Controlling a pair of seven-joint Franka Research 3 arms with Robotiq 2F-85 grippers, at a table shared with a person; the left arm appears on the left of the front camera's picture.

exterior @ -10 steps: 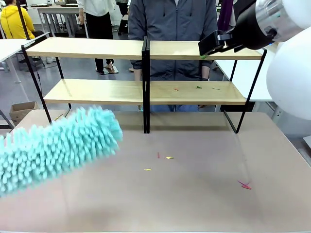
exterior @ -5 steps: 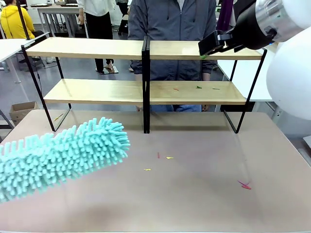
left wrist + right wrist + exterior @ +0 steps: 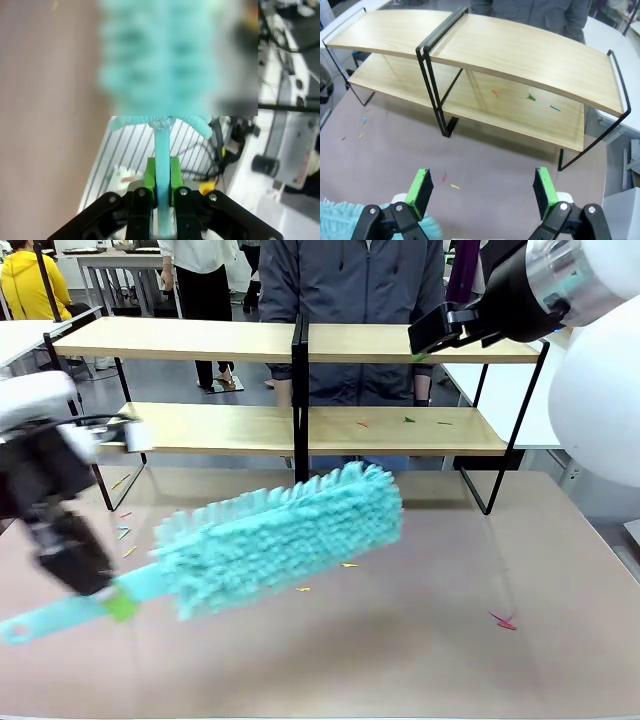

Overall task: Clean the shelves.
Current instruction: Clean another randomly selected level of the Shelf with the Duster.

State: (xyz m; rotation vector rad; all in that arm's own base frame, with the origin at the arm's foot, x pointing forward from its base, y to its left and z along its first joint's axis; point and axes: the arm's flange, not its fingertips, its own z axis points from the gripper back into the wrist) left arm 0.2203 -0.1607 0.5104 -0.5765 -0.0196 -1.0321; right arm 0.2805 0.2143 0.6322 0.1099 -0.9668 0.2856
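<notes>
The shelves [image 3: 210,428], light boards on a thin black frame, stand across the far half of the table and show from above in the right wrist view [image 3: 520,55]. Small coloured scraps [image 3: 408,420] lie on the lower board's right half [image 3: 530,97]. My left gripper [image 3: 118,602] is low at the front left, shut on the handle of a teal fluffy duster [image 3: 280,535]. The duster's head hovers over the table in front of the central upright. In the left wrist view the gripper [image 3: 161,182] pinches the teal handle, with the head [image 3: 165,60] blurred. My right gripper [image 3: 428,340] hangs high by the top board's right end, open [image 3: 482,192].
A person in a grey jacket [image 3: 350,290] stands behind the shelves. Loose scraps lie on the brown tabletop: yellow and red ones [image 3: 345,564] near the middle, a red one [image 3: 503,621] to the right, several [image 3: 125,530] at the left. White tables flank the shelves.
The duster has swung right and up from the front-left corner towards the middle of the table. My left arm has come into view at the left. The right arm has held still.
</notes>
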